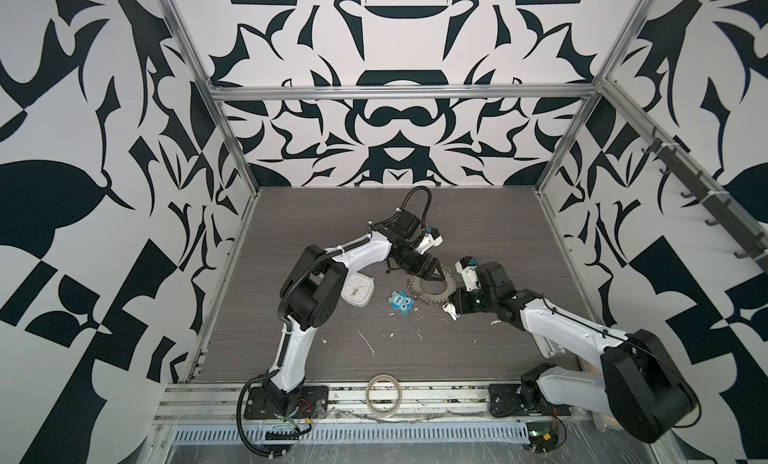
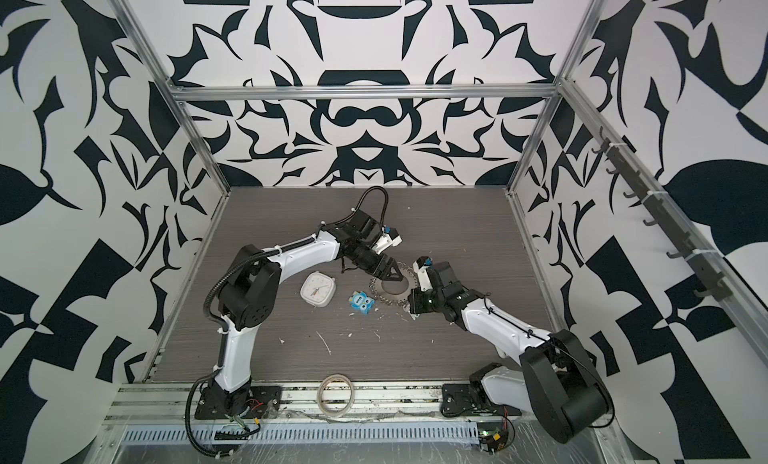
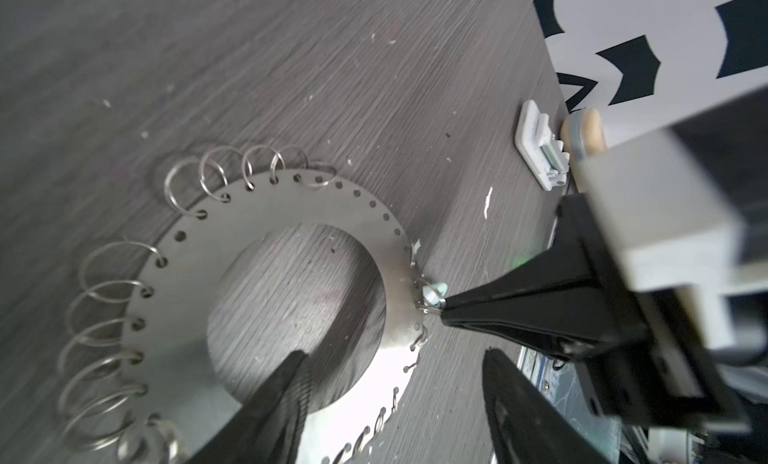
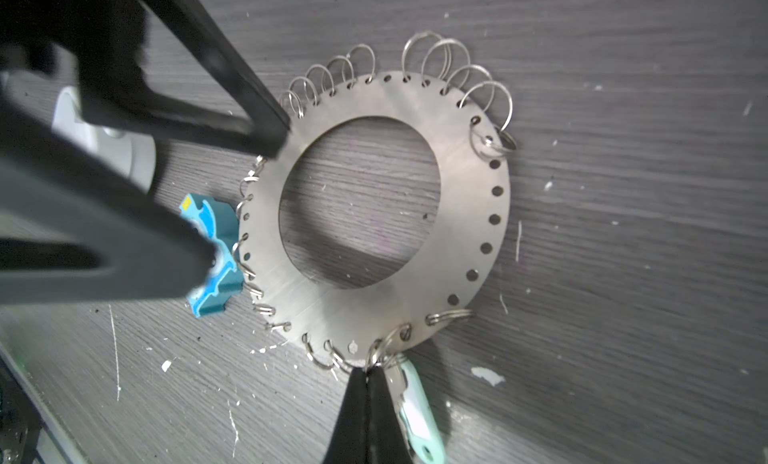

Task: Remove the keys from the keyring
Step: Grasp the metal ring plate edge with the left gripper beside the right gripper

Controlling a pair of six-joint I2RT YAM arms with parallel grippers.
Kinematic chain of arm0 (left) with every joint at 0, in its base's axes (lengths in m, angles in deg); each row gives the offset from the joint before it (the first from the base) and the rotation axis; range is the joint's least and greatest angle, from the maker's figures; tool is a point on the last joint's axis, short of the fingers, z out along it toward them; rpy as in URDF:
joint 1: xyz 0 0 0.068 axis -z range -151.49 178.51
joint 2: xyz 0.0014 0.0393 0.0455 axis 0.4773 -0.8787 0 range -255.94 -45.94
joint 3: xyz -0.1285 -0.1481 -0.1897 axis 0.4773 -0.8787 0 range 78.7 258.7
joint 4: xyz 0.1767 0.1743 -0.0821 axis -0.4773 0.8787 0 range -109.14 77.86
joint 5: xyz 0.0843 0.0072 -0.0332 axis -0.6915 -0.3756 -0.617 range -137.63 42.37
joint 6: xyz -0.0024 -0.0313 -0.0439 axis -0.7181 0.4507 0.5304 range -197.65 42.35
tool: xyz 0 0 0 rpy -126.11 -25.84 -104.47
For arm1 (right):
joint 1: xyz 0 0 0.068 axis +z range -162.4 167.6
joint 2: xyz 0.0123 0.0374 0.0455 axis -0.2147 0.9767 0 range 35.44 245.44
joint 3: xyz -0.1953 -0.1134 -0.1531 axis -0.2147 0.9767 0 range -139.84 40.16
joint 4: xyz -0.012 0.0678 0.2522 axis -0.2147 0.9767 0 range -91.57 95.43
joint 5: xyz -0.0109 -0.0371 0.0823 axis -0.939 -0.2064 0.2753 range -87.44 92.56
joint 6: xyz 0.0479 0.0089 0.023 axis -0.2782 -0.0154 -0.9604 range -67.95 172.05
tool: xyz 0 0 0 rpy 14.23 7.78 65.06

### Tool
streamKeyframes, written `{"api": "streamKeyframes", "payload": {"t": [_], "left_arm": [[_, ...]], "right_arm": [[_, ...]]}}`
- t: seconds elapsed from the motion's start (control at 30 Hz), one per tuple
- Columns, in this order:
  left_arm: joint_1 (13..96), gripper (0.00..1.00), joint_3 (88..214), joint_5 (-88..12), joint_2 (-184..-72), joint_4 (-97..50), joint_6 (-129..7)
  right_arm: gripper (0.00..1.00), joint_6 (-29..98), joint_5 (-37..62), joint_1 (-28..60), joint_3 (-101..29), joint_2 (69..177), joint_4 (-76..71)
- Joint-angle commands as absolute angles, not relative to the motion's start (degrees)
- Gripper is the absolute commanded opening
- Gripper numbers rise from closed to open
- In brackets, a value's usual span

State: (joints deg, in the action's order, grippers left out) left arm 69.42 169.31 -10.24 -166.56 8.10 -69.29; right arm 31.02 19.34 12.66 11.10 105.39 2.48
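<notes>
Right gripper (image 4: pixel 367 374) is clamped on the split ring (image 4: pixel 380 346) carrying the keys (image 4: pixel 409 399); left gripper (image 3: pixel 395 354) is spread over the keyring (image 4: pixel 469 183), flat mid-table.
Blue owl toy (image 1: pixel 401 304) beside it shows its face only in both top views; grey woodgrain table (image 1: pixel 478 225), black-and-white patterned walls (image 1: pixel 395 129).

The left arm (image 1: pixel 291 350) and right arm (image 1: pixel 561 329) have glossy white shells between boxy black joints. Black corrugated conduit (image 1: pixel 419 188), zip-tied in white, follows the left one; the fingers (image 3: pixel 274 416) are tapered black wedges.

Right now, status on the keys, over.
Left gripper open over the keyring rim. Right gripper shut on the split ring carrying the keys, not yet off. Blue toy beside the rim.
</notes>
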Motion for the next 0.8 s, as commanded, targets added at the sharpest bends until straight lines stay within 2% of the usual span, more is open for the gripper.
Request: {"api": "streamKeyframes", "payload": {"t": [0.0,0.1,0.33,0.77], "left_arm": [[69.7,0.69,170.4,-9.2,-167.8,8.2,-67.5],[70.6,0.69,169.7,-11.2,-168.8,6.6,-66.5],[71.6,0.69,168.9,-6.2,-170.6,3.0,-64.0],[72.8,0.68,165.7,-7.7,-169.7,3.2,-70.5]], "right_arm": [[0.0,32.6,19.8,12.3,11.8,104.0,-1.9],[0.0,32.6,19.6,12.2,12.9,103.7,-3.9],[0.0,32.8,19.3,11.7,13.7,103.9,-6.0],[0.0,33.2,24.3,8.1,13.9,105.0,-8.3]]}}
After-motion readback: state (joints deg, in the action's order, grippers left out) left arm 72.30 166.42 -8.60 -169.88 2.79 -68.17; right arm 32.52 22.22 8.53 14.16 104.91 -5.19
